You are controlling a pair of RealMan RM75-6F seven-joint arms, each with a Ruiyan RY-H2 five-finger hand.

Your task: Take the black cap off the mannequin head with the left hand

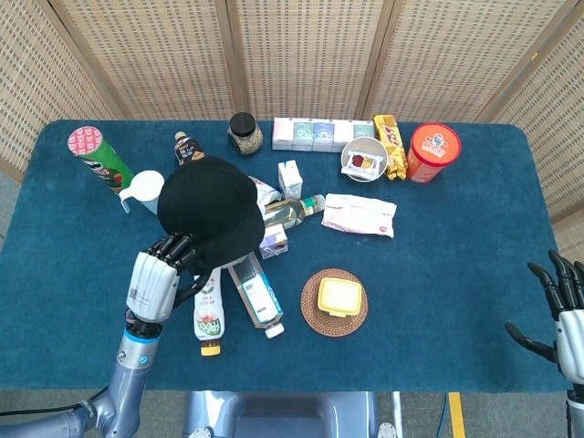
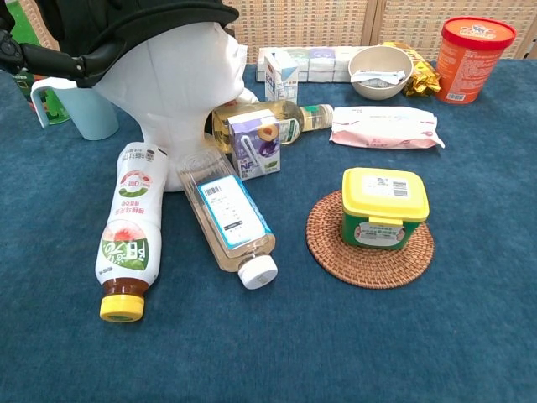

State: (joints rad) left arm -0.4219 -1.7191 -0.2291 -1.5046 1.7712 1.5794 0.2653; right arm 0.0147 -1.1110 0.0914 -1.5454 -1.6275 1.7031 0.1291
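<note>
The black cap [image 1: 208, 205] sits on the white mannequin head [image 2: 180, 92], which stands left of the table's centre. My left hand [image 1: 155, 278] is at the cap's near-left edge. Its fingers [image 1: 175, 245] lie over the brim and its thumb [image 2: 52, 60] presses from beneath, pinching the brim. In the chest view the brim [image 2: 126, 38] is raised, baring the mannequin's forehead. From above, the cap hides nearly all of the mannequin head. My right hand [image 1: 564, 315] hangs open at the table's near right corner, holding nothing.
A pink-labelled bottle [image 1: 210, 315] and a clear bottle [image 1: 257, 297] lie just in front of the mannequin. A pale blue cup [image 1: 141, 192] and a green can [image 1: 100, 160] stand to its left. A yellow tub on a woven coaster [image 1: 336, 299] lies at centre. Boxes and bowls line the far edge.
</note>
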